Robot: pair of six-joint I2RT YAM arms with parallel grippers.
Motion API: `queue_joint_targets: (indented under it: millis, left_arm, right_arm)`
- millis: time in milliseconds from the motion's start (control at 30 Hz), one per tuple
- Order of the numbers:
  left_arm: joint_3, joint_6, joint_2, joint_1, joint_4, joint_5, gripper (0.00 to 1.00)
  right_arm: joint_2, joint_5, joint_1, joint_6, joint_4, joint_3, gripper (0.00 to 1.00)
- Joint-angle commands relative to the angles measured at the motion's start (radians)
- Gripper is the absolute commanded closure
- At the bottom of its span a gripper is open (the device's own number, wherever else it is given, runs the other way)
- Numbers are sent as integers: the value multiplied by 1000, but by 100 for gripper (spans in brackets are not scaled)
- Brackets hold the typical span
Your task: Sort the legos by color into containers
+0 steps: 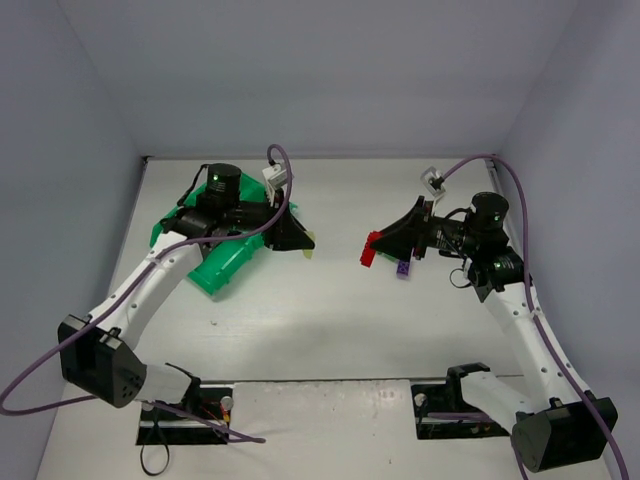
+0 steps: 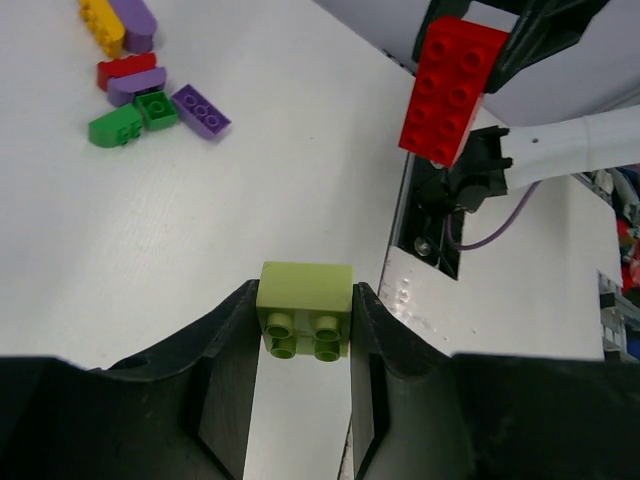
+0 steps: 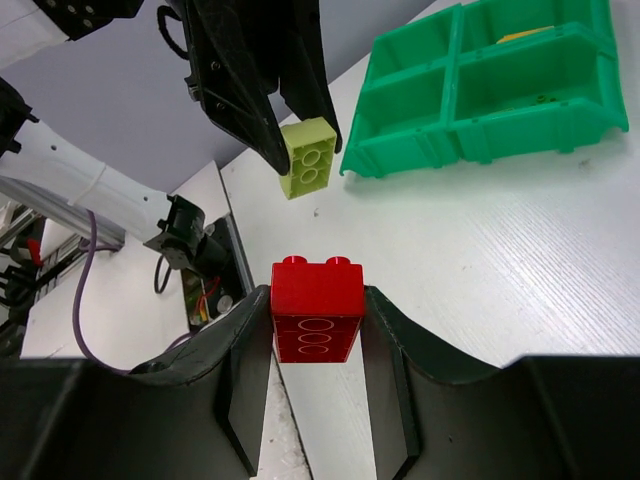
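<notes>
Left claw [image 2: 305, 297]: clamped on a lime brick [image 2: 305, 310], above the table [image 3: 520, 260].
Right claw [image 3: 317, 300]: clamped on a red brick [image 3: 316, 310].
Green tray [image 3: 520, 140]: on the table's left side.
Loose bricks [image 2: 150, 95]: clustered on the table.

Lab test cell: white table [image 1: 330, 305], plain grey walls [image 1: 330, 70].

Tray [image 3: 400, 165] one, compartments [image 3: 405, 105] four; aloft: lime brick [image 2: 305, 300] one, red brick [image 3: 316, 300] one; pile [image 2: 135, 85]: seven.
</notes>
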Motion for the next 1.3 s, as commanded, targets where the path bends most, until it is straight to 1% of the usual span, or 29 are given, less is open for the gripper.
queue_joint_targets:
  millis: [0, 100, 567, 933, 1267]
  left_arm:
    - [6, 43, -53, 18, -23, -79, 100]
    - [3, 55, -75, 34, -76, -144, 100]
    - [-6, 69, -139, 104, -166, -362, 100]
    - [11, 61, -159, 158, -199, -523, 100]
    - [25, 67, -177, 172, -222, -650, 100]
  right_arm:
    - [-13, 10, -5, -15, 40, 6, 100]
    - [-12, 26, -5, -18, 35, 7, 100]
    - [28, 81, -7, -25, 16, 39, 100]
    - [70, 96, -7, -34, 2, 72, 100]
    - [105, 110, -9, -31, -6, 90, 100]
